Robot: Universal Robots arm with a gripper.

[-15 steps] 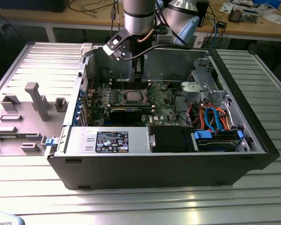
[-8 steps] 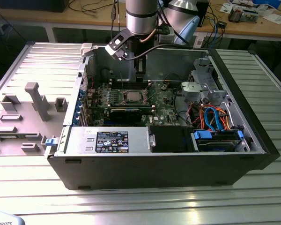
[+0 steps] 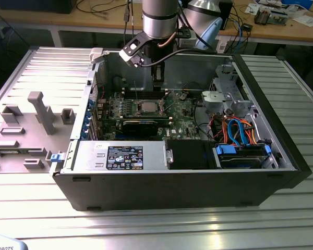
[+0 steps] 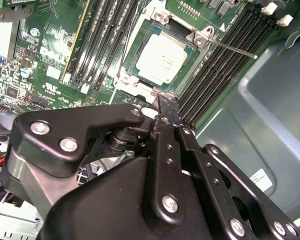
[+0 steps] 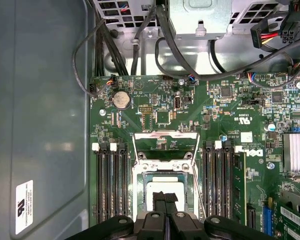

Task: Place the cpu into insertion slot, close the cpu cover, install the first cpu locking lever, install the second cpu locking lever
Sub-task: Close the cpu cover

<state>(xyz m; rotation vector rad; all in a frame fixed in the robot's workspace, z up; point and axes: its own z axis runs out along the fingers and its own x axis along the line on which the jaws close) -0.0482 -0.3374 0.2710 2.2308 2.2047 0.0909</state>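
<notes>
Hovering our black end effector (image 5: 165, 199), pressed together, near the flat silver-grey square cpu (image 3: 147, 108) mid-frame in the exterior view, we are judging it light, fragile, best edge-gripped.

Colours here: green circuit board (image 5: 230, 115), dull silver-grey top on the cpu (image 4: 161, 59), black memory slots (image 4: 217, 70) with white clips (image 4: 270, 8), matte black gripper (image 4: 167, 105), orange and blue cables (image 3: 239, 130).

Your exterior view looks down into the open case (image 3: 172, 188), arm (image 3: 159, 18) at twelve o'clock. Both wrist views sit close above the board (image 5: 225, 115), first straight down, second slanted, sharing the insertion slot (image 5: 139, 192).
</notes>
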